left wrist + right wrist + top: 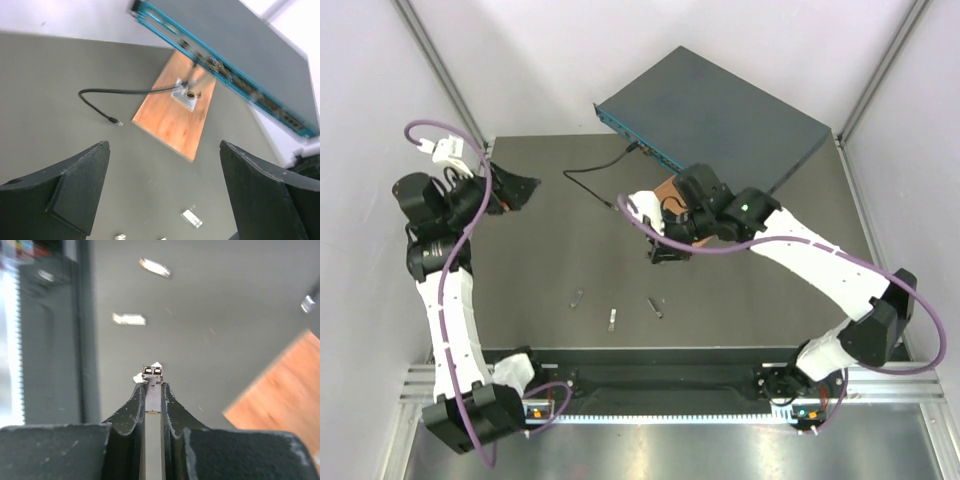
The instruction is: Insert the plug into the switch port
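The switch (720, 120), a flat dark blue-grey box with a teal front face of small sockets, lies at the table's back right; it also shows in the left wrist view (240, 45). My right gripper (667, 250) hovers over the middle of the table, in front of the switch. In the right wrist view it (152, 386) is shut on the plug (153, 372), a small metal module whose two-hole end sticks out past the fingertips. My left gripper (515, 190) is open and empty at the far left, its fingers (80, 185) wide apart.
A brown wooden board (175, 112) with a small metal bracket (186, 95) lies before the switch. A black cable (115, 91) runs from the switch's front and ends loose on the table. Three small metal pieces (613, 318) lie near the front edge.
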